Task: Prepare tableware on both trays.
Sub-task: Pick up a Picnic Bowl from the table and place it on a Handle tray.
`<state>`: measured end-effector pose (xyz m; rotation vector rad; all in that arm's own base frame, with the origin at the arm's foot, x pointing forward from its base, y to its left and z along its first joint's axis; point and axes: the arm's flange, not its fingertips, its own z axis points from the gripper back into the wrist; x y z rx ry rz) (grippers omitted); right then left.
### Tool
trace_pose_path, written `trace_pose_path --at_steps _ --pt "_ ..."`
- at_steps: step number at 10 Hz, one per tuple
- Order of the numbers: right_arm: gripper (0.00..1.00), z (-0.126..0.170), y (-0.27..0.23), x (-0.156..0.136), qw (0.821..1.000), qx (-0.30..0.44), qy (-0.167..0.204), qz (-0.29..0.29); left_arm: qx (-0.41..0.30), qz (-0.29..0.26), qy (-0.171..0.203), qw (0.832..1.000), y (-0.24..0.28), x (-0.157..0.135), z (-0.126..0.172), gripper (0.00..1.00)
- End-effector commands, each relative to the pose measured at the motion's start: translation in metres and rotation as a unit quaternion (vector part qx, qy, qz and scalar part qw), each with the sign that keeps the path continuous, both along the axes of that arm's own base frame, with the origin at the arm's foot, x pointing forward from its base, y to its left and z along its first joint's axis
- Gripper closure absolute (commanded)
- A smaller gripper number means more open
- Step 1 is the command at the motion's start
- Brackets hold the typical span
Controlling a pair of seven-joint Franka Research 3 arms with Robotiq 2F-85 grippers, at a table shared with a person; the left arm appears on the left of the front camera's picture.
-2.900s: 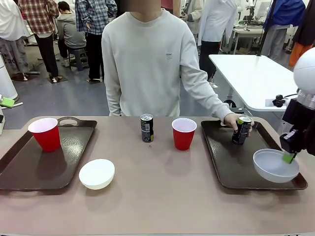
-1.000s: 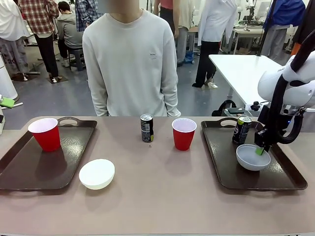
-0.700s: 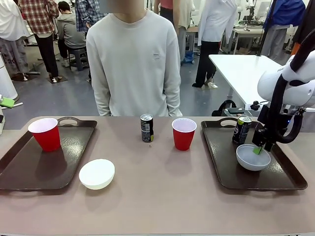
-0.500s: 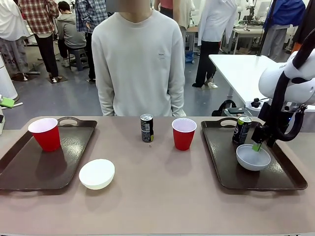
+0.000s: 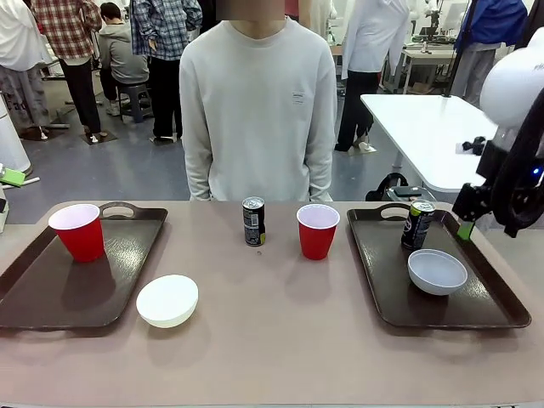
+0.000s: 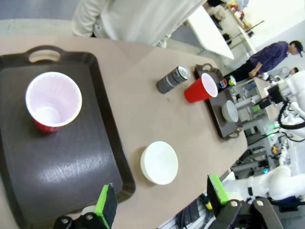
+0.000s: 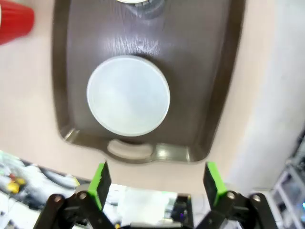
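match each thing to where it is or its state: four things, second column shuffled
Things:
1. cream-white bowl
2. pale grey bowl
3. leftmost red cup
4. right gripper

Places or states:
A. standing on the left tray
B. open, empty, raised by the right tray
C. on the right tray, next to a can
D. on the bare table, just off the left tray's near corner

Pairs: 1-D, 2-C, 3-A, 4-B
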<state>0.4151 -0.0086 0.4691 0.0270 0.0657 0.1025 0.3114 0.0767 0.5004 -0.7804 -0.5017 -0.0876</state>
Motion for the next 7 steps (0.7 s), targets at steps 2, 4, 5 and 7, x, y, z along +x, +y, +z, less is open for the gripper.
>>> trace_pose_path --at_steps 2,4,5,7 --pt "0.0 0.0 0.0 0.0 1.0 0.0 0.0 0.0 -0.001 0.0 0.0 1.0 0.0 0.0 0.0 0.0" --pt "0.0 0.0 0.0 0.0 1.0 0.0 0.0 0.0 -0.001 0.0 0.0 1.0 0.0 0.0 0.0 0.0" --pt "0.0 0.0 0.0 0.0 1.0 0.0 0.0 0.0 -0.001 0.0 0.0 1.0 0.0 0.0 0.0 0.0" --pt "0.0 0.0 0.0 0.0 1.0 0.0 0.0 0.0 -0.001 0.0 0.0 1.0 0.0 0.0 0.0 0.0"
